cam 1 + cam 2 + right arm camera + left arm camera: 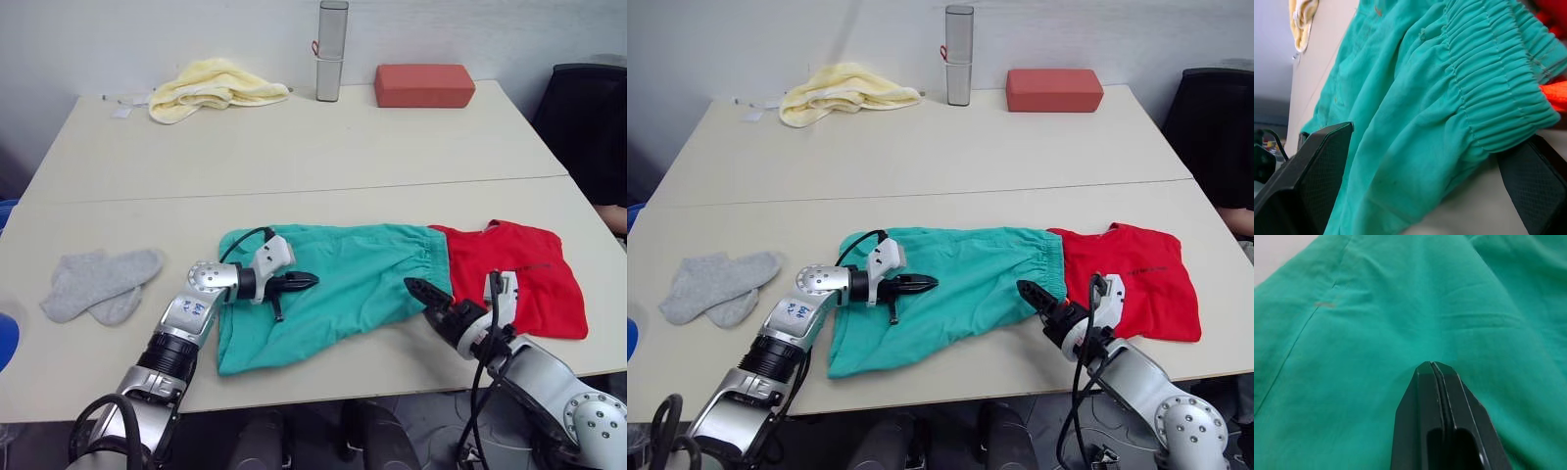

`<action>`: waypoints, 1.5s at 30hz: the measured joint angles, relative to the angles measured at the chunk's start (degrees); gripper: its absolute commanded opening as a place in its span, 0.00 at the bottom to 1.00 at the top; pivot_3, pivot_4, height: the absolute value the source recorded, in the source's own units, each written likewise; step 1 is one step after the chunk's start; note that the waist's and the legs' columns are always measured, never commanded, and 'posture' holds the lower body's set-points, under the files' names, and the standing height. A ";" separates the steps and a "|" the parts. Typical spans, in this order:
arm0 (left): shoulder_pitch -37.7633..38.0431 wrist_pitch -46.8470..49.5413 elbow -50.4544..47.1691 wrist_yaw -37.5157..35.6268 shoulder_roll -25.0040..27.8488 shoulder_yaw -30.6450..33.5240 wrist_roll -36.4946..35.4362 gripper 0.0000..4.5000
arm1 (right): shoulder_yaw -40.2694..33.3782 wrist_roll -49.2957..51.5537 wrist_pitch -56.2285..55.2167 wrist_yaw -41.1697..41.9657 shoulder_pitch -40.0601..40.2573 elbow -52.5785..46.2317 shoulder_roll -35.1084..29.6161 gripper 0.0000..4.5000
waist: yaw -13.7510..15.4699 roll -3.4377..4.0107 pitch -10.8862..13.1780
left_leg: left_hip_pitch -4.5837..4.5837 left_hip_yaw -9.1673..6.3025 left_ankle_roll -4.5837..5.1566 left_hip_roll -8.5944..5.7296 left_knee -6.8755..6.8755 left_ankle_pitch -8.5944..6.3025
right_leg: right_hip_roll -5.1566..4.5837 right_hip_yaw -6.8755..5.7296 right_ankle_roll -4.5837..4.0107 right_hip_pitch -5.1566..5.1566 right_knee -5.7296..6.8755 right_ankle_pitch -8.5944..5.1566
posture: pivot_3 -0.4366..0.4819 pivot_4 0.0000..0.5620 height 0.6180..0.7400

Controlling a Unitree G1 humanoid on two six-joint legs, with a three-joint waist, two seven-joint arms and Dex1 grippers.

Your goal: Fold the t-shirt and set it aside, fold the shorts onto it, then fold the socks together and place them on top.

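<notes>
The teal-green shorts (343, 284) lie spread near the table's front edge, their gathered waistband overlapping the left edge of the red t-shirt (519, 274), which lies folded at the right. My left gripper (299, 282) is shut, its fingers (1422, 396) pressed together over the shorts' left half with no cloth visibly pinched. My right gripper (423, 292) stands open at the waistband's near corner (1508, 127), one finger on each side of it. The grey socks (98, 284) lie together at the front left, apart from both grippers.
At the back of the table are a pale yellow towel (216, 88), an upright grey cylinder (331, 51) and a brick-red block (424, 85). A black chair (588, 117) stands past the right edge. A seam (294, 191) runs between the two tabletops.
</notes>
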 measured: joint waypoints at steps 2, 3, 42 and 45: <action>0.50 0.06 -0.42 -0.17 0.05 0.21 -0.01 0.00 | 0.23 -1.94 -0.20 1.14 -0.56 1.11 0.82 0.79 | 0.00 0.00 -0.01 | 0.00 0.00 0.01 0.00 0.00 0.00 | -0.01 0.00 0.00 0.00 0.01 0.00 | 0.48 0.27 1.00; 0.71 -0.05 -0.65 -0.37 0.19 0.22 0.01 0.00 | 0.31 -2.93 -0.22 1.73 -0.82 1.71 1.16 0.72 | 0.00 0.00 -0.01 | 0.01 0.00 0.01 0.00 0.00 0.00 | -0.01 0.00 0.00 0.00 0.01 0.00 | 0.48 0.27 1.00; 10.39 7.48 -9.56 3.25 6.28 10.76 -6.05 0.00 | 34.68 -86.63 -42.63 61.71 -20.19 4.28 -2.54 0.01 | -1.66 -0.01 0.00 | 0.03 -0.06 -0.22 0.04 -0.01 0.09 | 0.02 -0.15 -0.12 -0.08 0.13 -0.08 | 0.48 0.27 1.00; 14.46 9.31 -12.73 -0.42 9.76 14.01 -10.07 0.00 | 35.40 -87.25 -42.56 63.44 -23.37 7.15 -0.55 0.01 | -1.60 -0.04 0.02 | -0.01 -0.10 -0.23 0.04 -0.01 0.09 | 0.01 -0.17 -0.12 -0.09 0.10 -0.08 | 0.48 0.27 1.00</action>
